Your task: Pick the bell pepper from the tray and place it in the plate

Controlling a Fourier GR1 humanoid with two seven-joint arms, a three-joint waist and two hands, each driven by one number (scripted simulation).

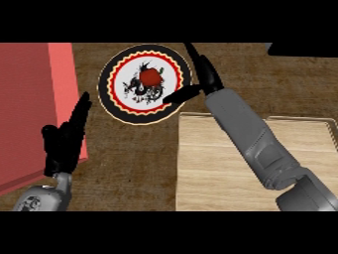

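Note:
A red bell pepper (151, 77) lies in the middle of a round plate (125, 111) with a black rim, a red-and-yellow scalloped ring and a dark dragon design. My right hand (204, 74) hovers at the plate's right edge, fingers straight and pointing away, thumb stretched out over the rim toward the pepper without touching it. It holds nothing. The wooden tray (215, 163) lies at the lower right under my right forearm, with nothing showing on it. My left hand (67, 136) rests open at the lower left, fingers up.
A red block (21, 109) fills the left side, right beside my left hand. A dark object (310, 48) sits at the top right corner. Brown counter surface (131, 163) runs between the red block and the tray.

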